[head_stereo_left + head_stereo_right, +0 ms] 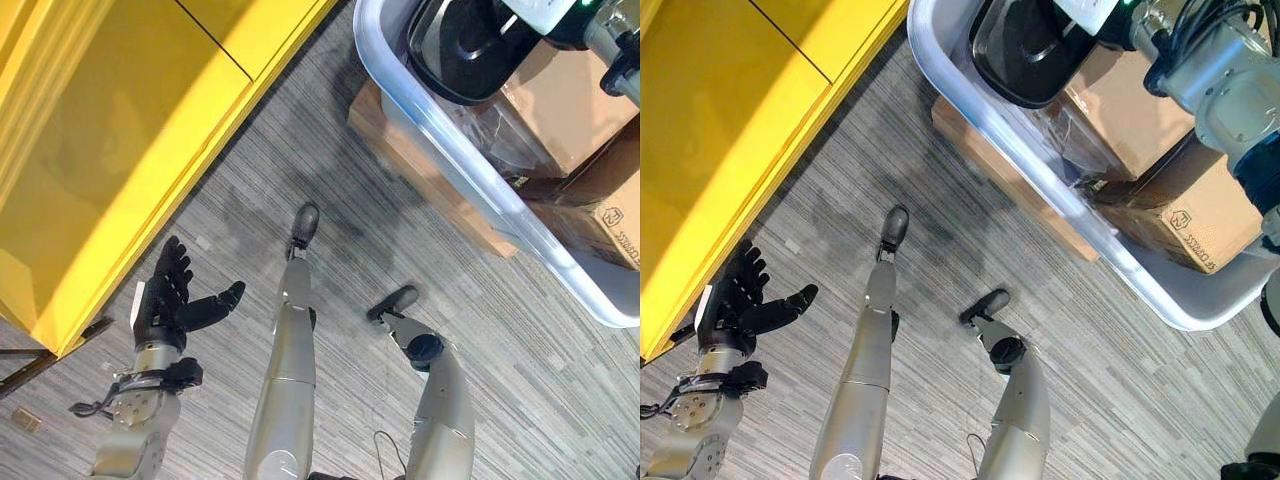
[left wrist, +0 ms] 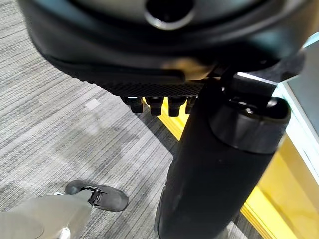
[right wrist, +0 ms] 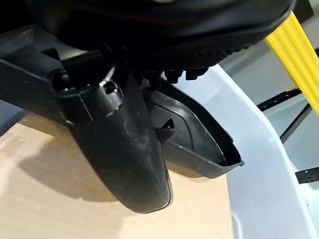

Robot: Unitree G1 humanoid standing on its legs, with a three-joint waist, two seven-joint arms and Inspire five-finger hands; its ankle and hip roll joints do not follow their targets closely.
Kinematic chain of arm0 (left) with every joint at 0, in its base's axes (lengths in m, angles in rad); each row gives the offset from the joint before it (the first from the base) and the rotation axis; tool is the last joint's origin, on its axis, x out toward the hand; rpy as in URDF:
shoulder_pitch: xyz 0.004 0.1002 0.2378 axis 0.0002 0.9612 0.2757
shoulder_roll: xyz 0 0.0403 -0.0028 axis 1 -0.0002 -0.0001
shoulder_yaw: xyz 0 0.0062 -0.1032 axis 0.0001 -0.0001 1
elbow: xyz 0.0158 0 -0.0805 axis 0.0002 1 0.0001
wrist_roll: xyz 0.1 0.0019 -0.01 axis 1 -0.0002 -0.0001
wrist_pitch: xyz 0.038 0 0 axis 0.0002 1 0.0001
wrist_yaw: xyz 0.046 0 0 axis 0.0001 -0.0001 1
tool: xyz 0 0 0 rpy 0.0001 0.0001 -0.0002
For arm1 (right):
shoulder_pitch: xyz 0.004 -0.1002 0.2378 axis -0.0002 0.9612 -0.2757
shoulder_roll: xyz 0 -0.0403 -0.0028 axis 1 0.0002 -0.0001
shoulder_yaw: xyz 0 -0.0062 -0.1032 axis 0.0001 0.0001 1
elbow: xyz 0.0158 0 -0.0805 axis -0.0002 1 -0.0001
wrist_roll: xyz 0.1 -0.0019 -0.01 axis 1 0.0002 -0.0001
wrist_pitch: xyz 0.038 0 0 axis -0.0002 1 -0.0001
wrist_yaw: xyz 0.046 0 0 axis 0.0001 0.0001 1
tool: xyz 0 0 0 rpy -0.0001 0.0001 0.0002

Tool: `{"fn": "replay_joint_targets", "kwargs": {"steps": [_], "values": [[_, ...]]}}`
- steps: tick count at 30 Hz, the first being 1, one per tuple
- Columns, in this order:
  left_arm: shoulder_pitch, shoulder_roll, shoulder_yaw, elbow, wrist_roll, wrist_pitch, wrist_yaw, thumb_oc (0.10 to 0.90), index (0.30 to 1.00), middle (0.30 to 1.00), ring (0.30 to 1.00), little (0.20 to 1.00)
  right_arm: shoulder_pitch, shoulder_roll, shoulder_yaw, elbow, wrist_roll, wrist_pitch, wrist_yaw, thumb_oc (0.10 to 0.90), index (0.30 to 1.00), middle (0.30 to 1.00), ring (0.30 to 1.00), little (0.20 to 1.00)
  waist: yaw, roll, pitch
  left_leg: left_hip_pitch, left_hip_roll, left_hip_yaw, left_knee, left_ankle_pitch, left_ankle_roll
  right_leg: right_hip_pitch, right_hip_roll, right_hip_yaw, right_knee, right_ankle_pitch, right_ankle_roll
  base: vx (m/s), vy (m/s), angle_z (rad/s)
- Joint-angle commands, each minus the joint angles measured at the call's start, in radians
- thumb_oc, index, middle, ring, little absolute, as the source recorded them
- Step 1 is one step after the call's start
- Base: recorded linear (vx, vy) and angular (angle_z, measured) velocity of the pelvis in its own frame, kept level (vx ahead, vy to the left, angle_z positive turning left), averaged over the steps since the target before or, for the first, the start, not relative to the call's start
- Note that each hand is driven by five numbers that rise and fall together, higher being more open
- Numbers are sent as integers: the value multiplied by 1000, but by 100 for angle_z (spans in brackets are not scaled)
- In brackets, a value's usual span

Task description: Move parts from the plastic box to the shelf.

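Left hand (image 1: pixel 172 300) hangs beside the lower corner of the yellow shelf (image 1: pixel 110 130), fingers straight and spread, thumb out, holding nothing; it is well apart from the plastic box (image 1: pixel 470 160). In the left wrist view the fingertips (image 2: pixel 154 103) point toward the shelf edge over grey carpet (image 2: pixel 65 129).

Right hand (image 3: pixel 119 144) is inside the plastic box, reached in at the end nearest the shelf. The right wrist view shows the thumb lying against a black moulded part (image 3: pixel 199 144), which rests on a brown cardboard carton (image 3: pixel 60 209) next to the box wall. The fingers are open, not closed on the part. The head views show the part (image 1: pixel 1015 50) as a dark tray-like shell at that end of the box, with further cartons (image 1: pixel 1180 215) beside it and a flat cardboard sheet (image 1: pixel 1000 170) under the box.
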Motion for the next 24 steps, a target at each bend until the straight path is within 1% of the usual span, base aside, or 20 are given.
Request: {"fn": "replay_joint_targets", "kwargs": {"steps": [1,2,3,4,5,8,9,10,12,13,16,24], "values": [[24,22,60,-64,-29,-81,26,900,1000,1000,1000,1000,-129,-41,52,64,31,52,-2,900,1000,1000,1000,1000,55,41,13,106,-16,17,15,-131,23,100,13,130,-142,89,188,-11,10,8],[25,21,59,-66,-28,-81,26,900,1000,1000,1000,1000,-128,-37,52,66,36,52,-1,900,1000,1000,1000,1000,57,49,13,101,-19,16,18,-131,25,95,11,130,-137,89,189,-11,15,6],[25,21,59,-66,-28,-81,26,900,1000,1000,1000,1000,-128,-37,52,67,36,52,-1,900,1000,1000,1000,1000,56,49,13,100,-20,16,19,-132,25,94,10,130,-136,88,189,-21,32,3],[27,10,56,-65,-43,-86,26,900,1000,1000,1000,1000,-116,-32,52,97,48,59,-1,900,1000,1000,1000,1000,60,64,13,88,-25,12,24,-133,31,80,6,133,-127,90,189,0,0,0],[27,10,56,-65,-44,-86,26,900,1000,1000,1000,1000,-115,-31,52,98,48,59,-2,900,1000,1000,1000,1000,60,64,13,88,-25,12,25,-133,31,79,6,133,-127,90,189,-18,30,4],[24,-1,48,-74,-59,-88,25,900,1000,1000,1000,1000,-107,-23,52,102,53,61,-4,900,1000,1000,1000,1000,60,78,13,74,-28,10,31,-134,34,64,1,136,-118,89,190,-5,7,2],[21,-3,43,-77,-59,-89,26,900,1000,1000,1000,1000,-106,-18,52,109,59,63,-5,624,613,613,613,613,60,86,13,70,-30,9,33,-133,34,60,-2,136,-114,88,191,0,0,0],[20,-3,41,-78,-58,-90,26,900,1000,1000,1000,1000,-104,-13,52,111,61,61,-2,400,300,300,300,300,60,90,13,67,-32,8,35,-133,34,58,-3,138,-111,87,191,0,0,0],[15,-11,36,-77,-58,-92,26,900,1000,1000,1000,1000,-99,-7,52,116,77,55,2,400,300,300,300,300,58,102,13,63,-35,9,38,-134,35,52,-6,140,-102,85,191,-16,25,5],[8,-21,28,-76,-61,-95,27,900,1000,1000,1000,1000,-95,2,52,134,98,55,-2,400,300,300,300,300,57,117,13,57,-40,8,41,-134,36,42,-10,141,-96,83,191,-23,35,6],[4,-27,20,-73,-65,-95,25,900,1000,1000,1000,1000,-89,3,52,126,96,51,-1,400,300,300,300,300,51,125,13,51,-43,8,45,-135,37,31,-13,143,-86,80,189,-11,23,3],[-5,-20,1,-63,-63,-87,19,900,1000,1000,1000,1000,-80,3,52,105,98,46,-3,400,300,300,300,300,46,121,13,63,-46,8,52,-137,38,49,-13,141,-87,84,188,0,0,0]]}}
